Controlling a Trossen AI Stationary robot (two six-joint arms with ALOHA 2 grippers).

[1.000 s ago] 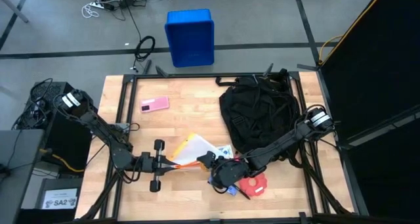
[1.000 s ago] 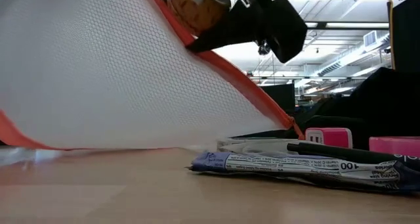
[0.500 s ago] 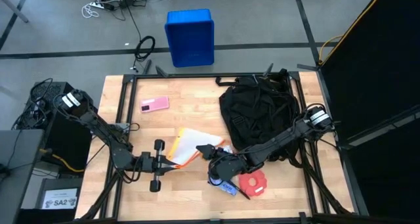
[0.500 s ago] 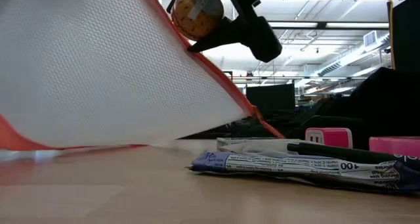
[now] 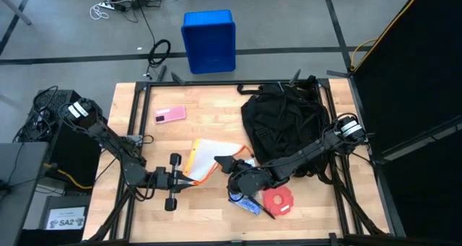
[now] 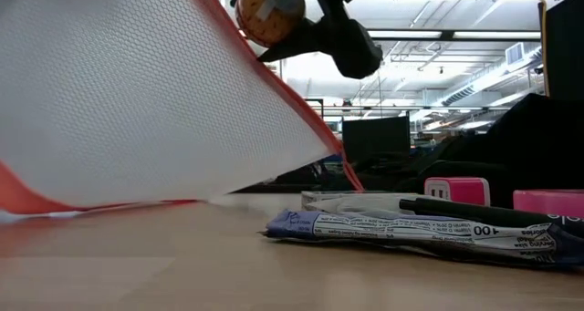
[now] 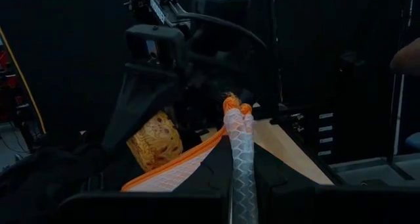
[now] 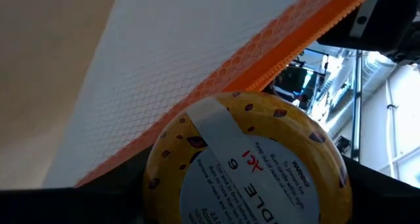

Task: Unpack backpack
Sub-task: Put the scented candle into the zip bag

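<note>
- Sprawling over the table's (image 5: 144, 141) right half, the backpack (image 5: 285, 127) lies as a slumped black heap reaching from the far edge toward the middle, its straps tangled on top; whether anything is inside it cannot be told.
- Reaching in from the right edge, the right arm stretches low past the backpack's near side, ending just right of the table's middle near the front edge.
- The right gripper (image 5: 232, 168) stands with fingers spread wide around a round yellow patterned container (image 8: 246, 161) with a white label; the low view shows it lifted off the tabletop.
- The left arm folds in from the left edge, its wrist low near the front-left part of the table.
- The left gripper (image 5: 189, 181) is pressed together, pinching the orange-trimmed edge of a white mesh pouch (image 5: 213, 158).
- The pouch hangs tilted between the two grippers, one corner down on the wood; the yellow container sits right against its orange edge.
- A red item (image 5: 278, 201) and a blue-and-white printed packet (image 6: 401, 227) lie near the front edge, right of centre.
- A pink card-like item (image 5: 170, 115) lies toward the far-left corner.
- A blue crate (image 5: 208, 40) stands on the floor beyond the far edge.
</note>
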